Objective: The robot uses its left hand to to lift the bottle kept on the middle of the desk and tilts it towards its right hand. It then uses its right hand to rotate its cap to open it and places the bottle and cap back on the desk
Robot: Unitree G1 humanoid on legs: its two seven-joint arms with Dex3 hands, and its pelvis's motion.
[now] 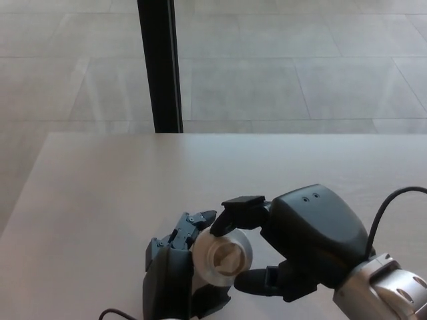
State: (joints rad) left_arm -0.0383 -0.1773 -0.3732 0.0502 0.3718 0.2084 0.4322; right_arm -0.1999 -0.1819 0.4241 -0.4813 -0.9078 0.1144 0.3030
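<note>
Tiled floor (280, 60) filling the upper half of the frame, dark post (160, 67) standing upper left of centre. Pale desk (100, 193) spreading across the lower half.

Right hand (280, 253), lower right: reaching in sideways, upper finger and thumb below on either side of the bottle's mouth.

Left hand (177, 273), bottom centre-left: wrapping around the bottle, body almost wholly hidden, tilting it toward the right hand.

Bottle's open mouth facing the camera, lower centre, held above the desk; cap off the neck.

Judging the unscrewing as done. Doing it well meant: keeping the left clamp firm against turning with the cap, keeping fingertips seated on the rim, twisting about the bottle's axis, regripping instead of over-rotating, avoiding pulling before threads clear.
</note>
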